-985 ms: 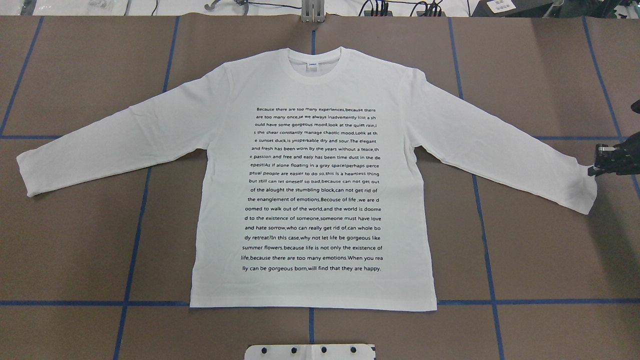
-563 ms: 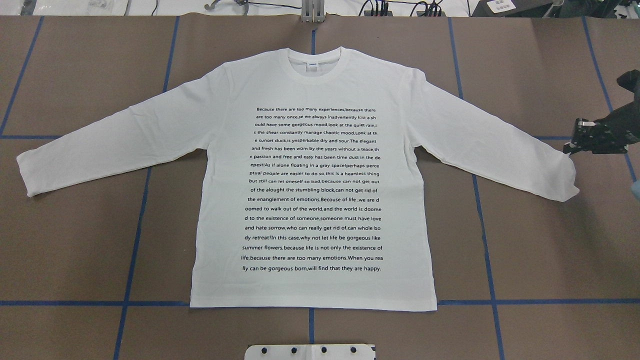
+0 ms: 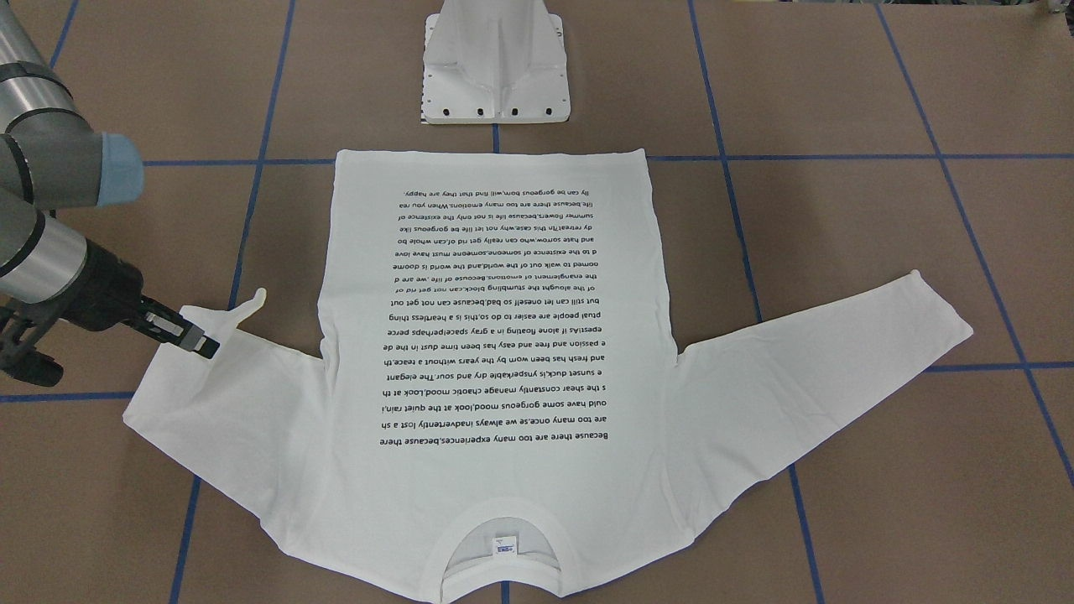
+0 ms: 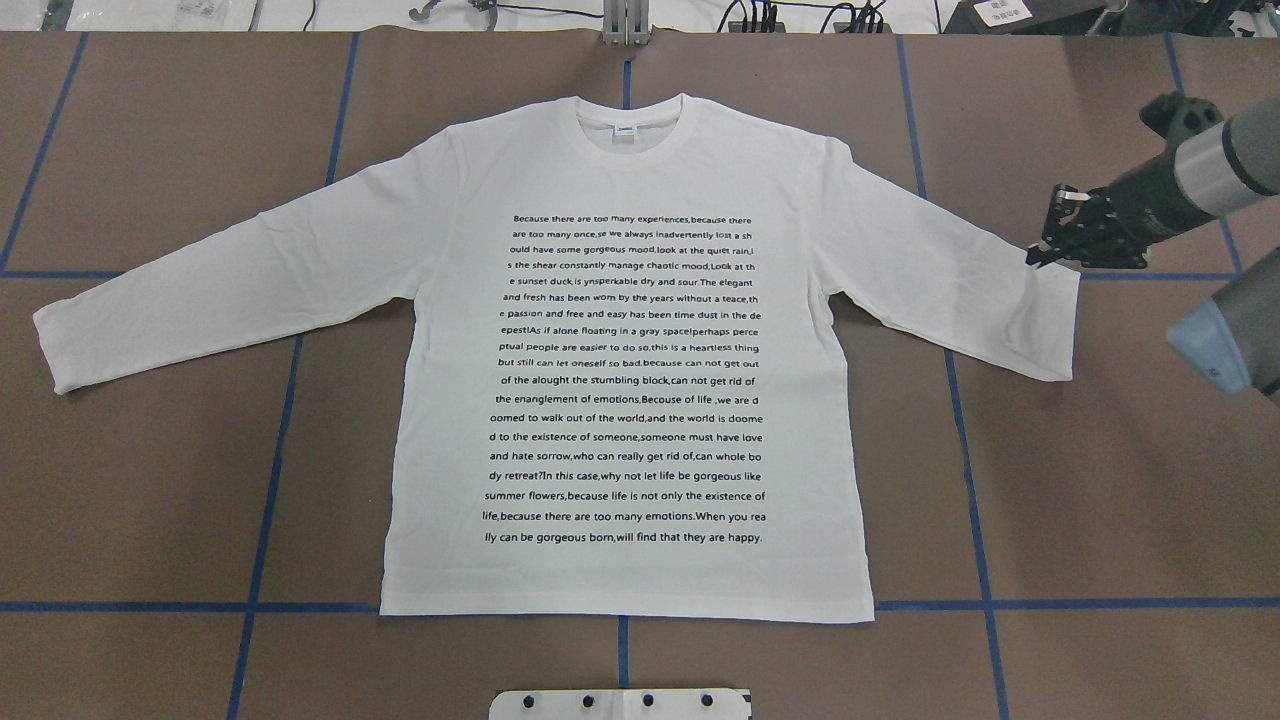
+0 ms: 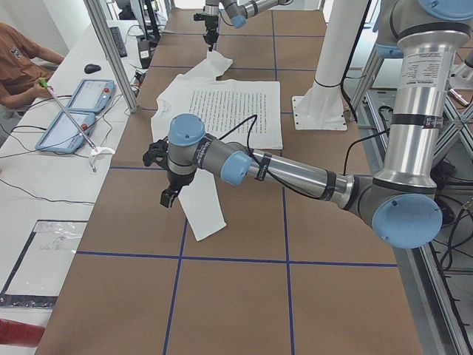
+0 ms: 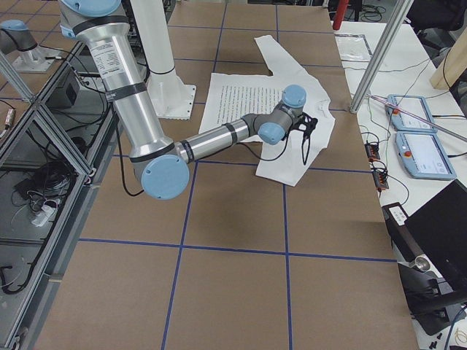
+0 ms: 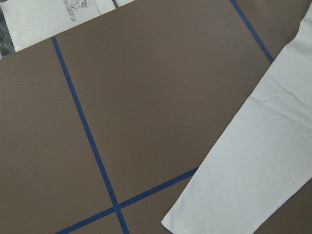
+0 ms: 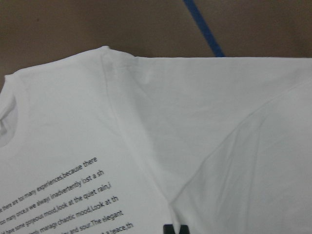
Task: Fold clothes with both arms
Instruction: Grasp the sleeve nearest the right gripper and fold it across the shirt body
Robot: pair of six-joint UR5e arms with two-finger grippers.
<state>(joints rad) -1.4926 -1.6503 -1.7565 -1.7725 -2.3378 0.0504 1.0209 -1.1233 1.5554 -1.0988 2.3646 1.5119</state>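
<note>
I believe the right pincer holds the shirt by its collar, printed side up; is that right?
Not quite: the right pincer holds the shirt by its sleeve end, not its collar, as the overhead view shows; printed side up is correct.

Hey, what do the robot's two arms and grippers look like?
The left arm and right arm are silver tubes with grey segments and light-blue round joint caps. The left gripper and right gripper are black and two-fingered; black cables loop along the arms.

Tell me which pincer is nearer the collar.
Right. The right pincer grips the right sleeve, off to the collar's right. The left pincer hangs near the left cuff, farther out, outside the overhead view.
</note>
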